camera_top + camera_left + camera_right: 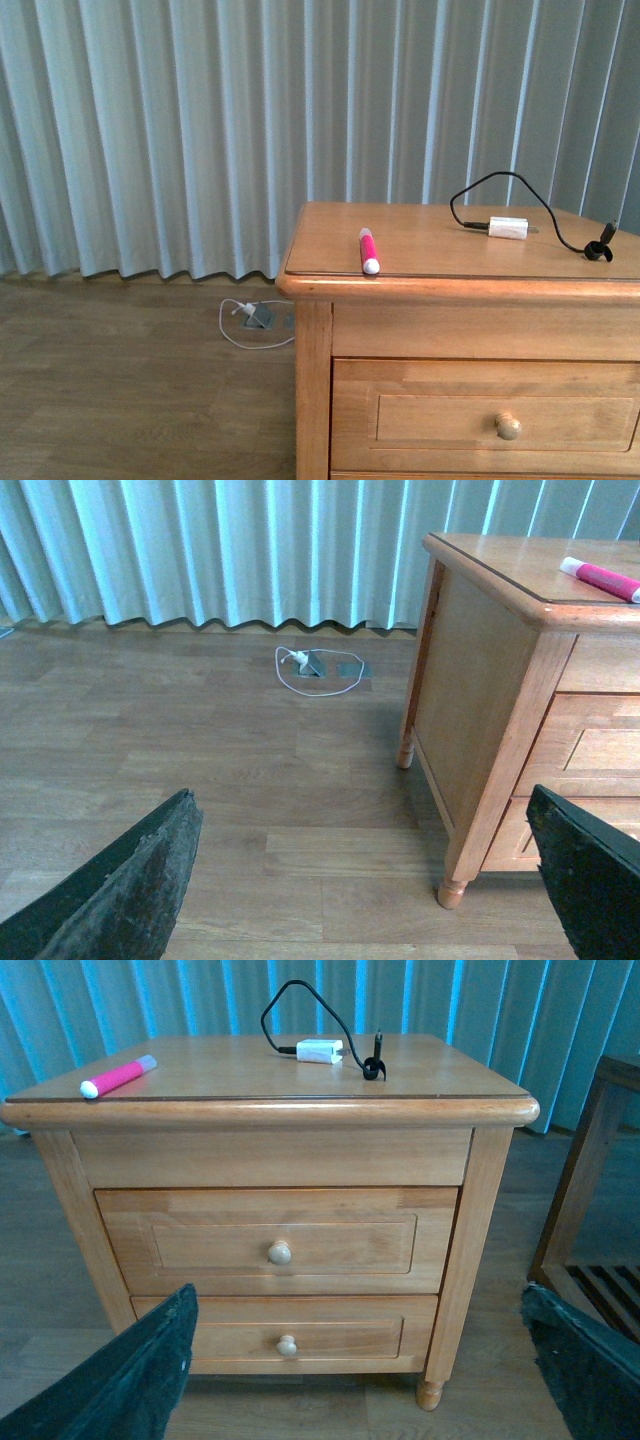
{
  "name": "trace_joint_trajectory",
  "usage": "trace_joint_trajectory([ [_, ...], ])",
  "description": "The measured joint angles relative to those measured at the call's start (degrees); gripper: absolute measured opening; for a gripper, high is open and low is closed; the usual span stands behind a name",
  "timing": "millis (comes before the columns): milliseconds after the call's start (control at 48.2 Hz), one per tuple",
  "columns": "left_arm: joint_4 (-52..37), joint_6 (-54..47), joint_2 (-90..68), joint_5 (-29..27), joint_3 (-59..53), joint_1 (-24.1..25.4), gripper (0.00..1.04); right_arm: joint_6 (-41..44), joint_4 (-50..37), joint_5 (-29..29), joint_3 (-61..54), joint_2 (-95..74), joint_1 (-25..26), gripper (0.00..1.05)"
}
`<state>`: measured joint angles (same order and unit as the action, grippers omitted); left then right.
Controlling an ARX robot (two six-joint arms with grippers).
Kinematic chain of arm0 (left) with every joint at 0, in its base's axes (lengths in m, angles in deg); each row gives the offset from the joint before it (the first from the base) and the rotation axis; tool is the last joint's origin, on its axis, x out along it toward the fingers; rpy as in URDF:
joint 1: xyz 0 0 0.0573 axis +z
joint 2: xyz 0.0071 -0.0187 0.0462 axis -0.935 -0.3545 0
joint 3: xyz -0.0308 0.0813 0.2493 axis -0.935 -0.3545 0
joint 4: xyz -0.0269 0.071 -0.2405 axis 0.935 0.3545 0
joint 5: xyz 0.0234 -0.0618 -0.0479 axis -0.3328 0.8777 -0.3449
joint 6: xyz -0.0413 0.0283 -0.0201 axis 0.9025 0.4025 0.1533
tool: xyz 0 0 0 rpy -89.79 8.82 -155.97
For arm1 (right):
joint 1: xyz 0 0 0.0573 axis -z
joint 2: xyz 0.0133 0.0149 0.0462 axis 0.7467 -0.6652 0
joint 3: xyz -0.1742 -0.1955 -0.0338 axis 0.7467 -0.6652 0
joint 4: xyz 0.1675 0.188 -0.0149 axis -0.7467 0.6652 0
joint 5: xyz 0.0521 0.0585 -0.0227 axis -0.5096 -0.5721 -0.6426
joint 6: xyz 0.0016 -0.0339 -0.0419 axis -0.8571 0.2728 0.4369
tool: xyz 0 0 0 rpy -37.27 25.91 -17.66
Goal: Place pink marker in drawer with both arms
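Note:
The pink marker point(367, 250) lies on top of the wooden nightstand near its front left edge, white cap toward the front. It also shows in the right wrist view point(117, 1076) and the left wrist view point(603, 578). The top drawer point(490, 415) is shut, with a round knob point(508, 427); it also shows in the right wrist view point(275, 1242). My left gripper point(365, 880) is open and empty, low over the floor to the left of the nightstand. My right gripper point(360, 1360) is open and empty, in front of the nightstand, facing the drawers. Neither arm shows in the front view.
A white charger block point(508, 228) with a black cable point(500, 182) lies on the nightstand top point(430, 240). A second, lower drawer point(285, 1330) is shut. A floor outlet with a white cord point(255, 318) sits by the curtain. A wooden rack point(590, 1200) stands right of the nightstand.

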<state>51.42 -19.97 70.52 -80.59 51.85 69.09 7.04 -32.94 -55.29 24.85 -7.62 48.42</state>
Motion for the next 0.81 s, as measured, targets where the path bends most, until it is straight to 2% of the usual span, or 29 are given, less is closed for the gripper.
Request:
trace_joint_trajectory([
  [808,0.00,0.00,0.00,-0.02,0.00,0.00,0.99,0.02,0.00,0.02,0.00,0.00,0.00,0.96],
])
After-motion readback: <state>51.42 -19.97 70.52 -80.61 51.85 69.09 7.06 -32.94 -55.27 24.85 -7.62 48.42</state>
